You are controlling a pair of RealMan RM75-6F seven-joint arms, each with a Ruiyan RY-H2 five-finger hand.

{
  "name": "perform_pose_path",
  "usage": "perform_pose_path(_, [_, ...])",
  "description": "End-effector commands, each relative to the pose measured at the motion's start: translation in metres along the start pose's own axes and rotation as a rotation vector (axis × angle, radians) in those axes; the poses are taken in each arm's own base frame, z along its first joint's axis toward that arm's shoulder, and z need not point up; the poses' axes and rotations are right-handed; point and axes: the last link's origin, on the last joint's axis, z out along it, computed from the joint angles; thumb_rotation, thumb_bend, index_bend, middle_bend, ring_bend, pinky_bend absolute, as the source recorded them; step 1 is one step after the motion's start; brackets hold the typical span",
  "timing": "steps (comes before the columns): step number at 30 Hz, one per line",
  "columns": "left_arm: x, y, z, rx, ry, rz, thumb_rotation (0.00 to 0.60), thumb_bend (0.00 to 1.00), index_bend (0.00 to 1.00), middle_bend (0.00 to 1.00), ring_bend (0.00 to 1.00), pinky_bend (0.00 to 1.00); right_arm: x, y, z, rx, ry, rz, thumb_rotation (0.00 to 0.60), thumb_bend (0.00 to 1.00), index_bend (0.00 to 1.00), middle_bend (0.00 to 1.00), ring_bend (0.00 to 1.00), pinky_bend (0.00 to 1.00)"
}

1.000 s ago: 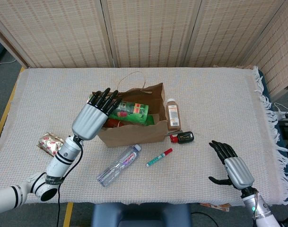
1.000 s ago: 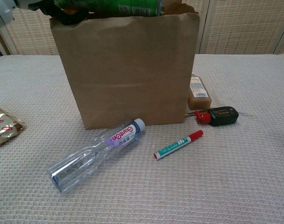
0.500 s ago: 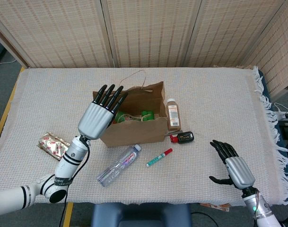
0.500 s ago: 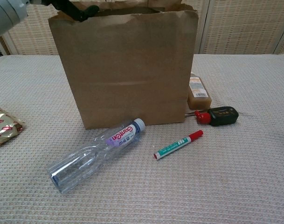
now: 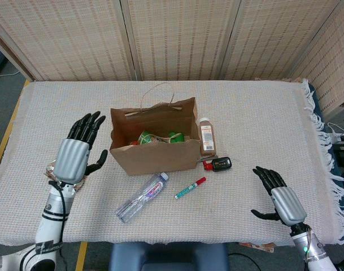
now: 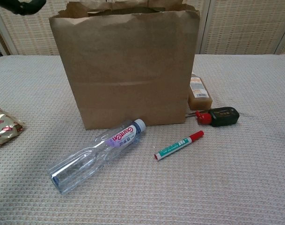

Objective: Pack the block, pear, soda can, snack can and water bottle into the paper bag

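While the water bottle (image 5: 142,197) lies in front of the paper bag (image 5: 155,156), both hold nothing. Left hand (image 5: 75,152) hangs spread beside the bag; right hand (image 5: 279,197) hovers spread near the worktop (image 5: 256,124) edge

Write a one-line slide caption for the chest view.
Clear water bottle lying on its side in front of an upright paper bag, with a marker beside it on the table.

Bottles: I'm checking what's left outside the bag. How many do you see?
2: a clear water bottle lying in front of the paper bag, and a brown bottle lying beside it. Others may hide inside.
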Motion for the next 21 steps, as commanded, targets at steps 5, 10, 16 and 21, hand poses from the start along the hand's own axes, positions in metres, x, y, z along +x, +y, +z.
perform_pose_path(5, [0.014,-0.072,-0.099,0.226,-0.046,-0.032,0.600,0.42,0.00,0.00,0.00,0.13,0.001,-0.003,0.005,0.004,0.018,-0.008,0.600,0.03,0.00,0.01,0.00,0.01])
perform_pose_path(10, [-0.010,-0.103,-0.152,0.214,-0.142,0.008,0.600,0.42,0.00,0.00,0.00,0.13,0.010,-0.027,0.018,0.076,0.050,-0.013,0.600,0.03,0.00,0.01,0.00,0.01])
perform_pose_path(16, [-0.020,-0.108,-0.160,0.176,-0.169,0.031,0.600,0.42,0.00,0.00,0.00,0.13,0.027,-0.066,0.039,0.191,0.101,-0.050,0.600,0.03,0.00,0.01,0.00,0.01])
perform_pose_path(21, [-0.022,-0.110,-0.159,0.164,-0.171,0.028,0.600,0.42,0.00,0.00,0.00,0.13,0.038,-0.098,0.058,0.249,0.117,-0.065,0.600,0.03,0.00,0.01,0.00,0.01])
